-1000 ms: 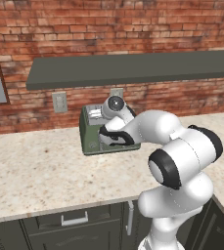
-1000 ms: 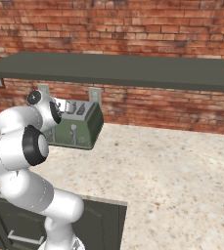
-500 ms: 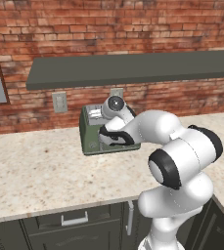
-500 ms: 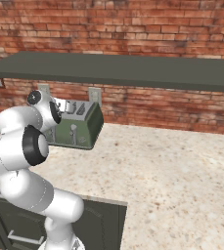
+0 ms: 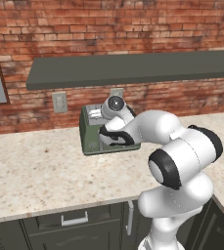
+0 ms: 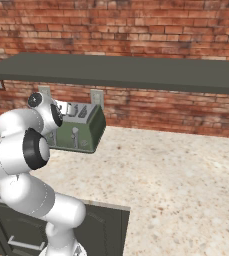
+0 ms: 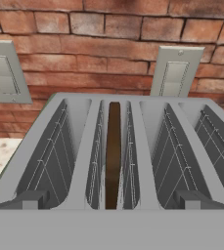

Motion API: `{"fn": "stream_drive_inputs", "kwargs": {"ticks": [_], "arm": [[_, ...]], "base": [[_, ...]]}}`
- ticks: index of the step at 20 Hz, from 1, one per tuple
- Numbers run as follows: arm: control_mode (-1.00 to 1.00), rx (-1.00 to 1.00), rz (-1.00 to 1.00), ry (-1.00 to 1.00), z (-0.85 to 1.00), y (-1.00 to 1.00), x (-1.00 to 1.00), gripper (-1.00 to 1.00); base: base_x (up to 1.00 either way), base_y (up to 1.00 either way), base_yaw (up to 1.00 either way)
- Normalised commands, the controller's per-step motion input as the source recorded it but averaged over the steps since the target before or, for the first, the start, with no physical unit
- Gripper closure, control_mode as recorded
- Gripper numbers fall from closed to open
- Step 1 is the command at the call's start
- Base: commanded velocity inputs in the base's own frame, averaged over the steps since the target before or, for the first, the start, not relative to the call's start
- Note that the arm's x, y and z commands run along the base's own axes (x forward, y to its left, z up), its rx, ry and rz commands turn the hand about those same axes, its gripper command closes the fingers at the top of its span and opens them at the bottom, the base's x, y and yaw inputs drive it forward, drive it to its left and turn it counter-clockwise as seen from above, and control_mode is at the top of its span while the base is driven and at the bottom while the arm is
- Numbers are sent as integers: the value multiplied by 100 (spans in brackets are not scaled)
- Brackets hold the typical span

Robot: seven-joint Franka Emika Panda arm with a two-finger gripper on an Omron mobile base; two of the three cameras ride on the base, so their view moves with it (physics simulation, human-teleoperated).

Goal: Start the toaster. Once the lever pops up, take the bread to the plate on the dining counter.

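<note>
One boxy sage-green toaster (image 5: 91,136) with four grey slots on top sits on my beige speckled stone table (image 5: 35,171), pushed close to the red brick wall (image 5: 108,29). From my right base camera I see a silver lever (image 6: 75,136) on the toaster's green front face.

My white arm (image 5: 152,127) reaches forward over the table, and my hand hangs directly above the toaster, looking down into it. My jaws (image 7: 111,204) are spread as wide as they go and grasp nothing. Their two dark finger tips (image 7: 29,200) rise at the near edge of the hand camera's picture, one over the leftmost slot and one over a slot on the right.

Between those tips, in the second slot from the left as the hand camera sees it, stands a thin dark brown slice of bread (image 7: 113,151). It sits upright, edge-on to me, sunk down between the wire guides of the slot. My jaws straddle the slice from above without touching it.

Two pale grey wall outlet plates (image 7: 174,73) are fixed to the brick just behind the toaster, one to each side. A long dark grey shelf (image 6: 121,72) runs along the wall above the toaster. Below the table's front edge are dark cabinet fronts with a silver drawer handle (image 5: 74,218).
</note>
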Motion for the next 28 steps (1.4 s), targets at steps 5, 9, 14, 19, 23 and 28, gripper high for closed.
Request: {"fn": "stream_drive_inputs", "kwargs": {"ticks": [5, 9, 14, 19, 23, 28], "arm": [[-100, 0, 0, 0, 0, 0, 0, -100], [-100, 0, 0, 0, 0, 0, 0, -100], [-100, 0, 0, 0, 0, 0, 0, -100], [-100, 0, 0, 0, 0, 0, 0, -100], [-100, 0, 0, 0, 0, 0, 0, -100], [-100, 0, 0, 0, 0, 0, 0, -100]], "base": [[0, 0, 0], [0, 0, 0], [0, 0, 0], [0, 0, 0], [0, 0, 0], [0, 0, 0]]}}
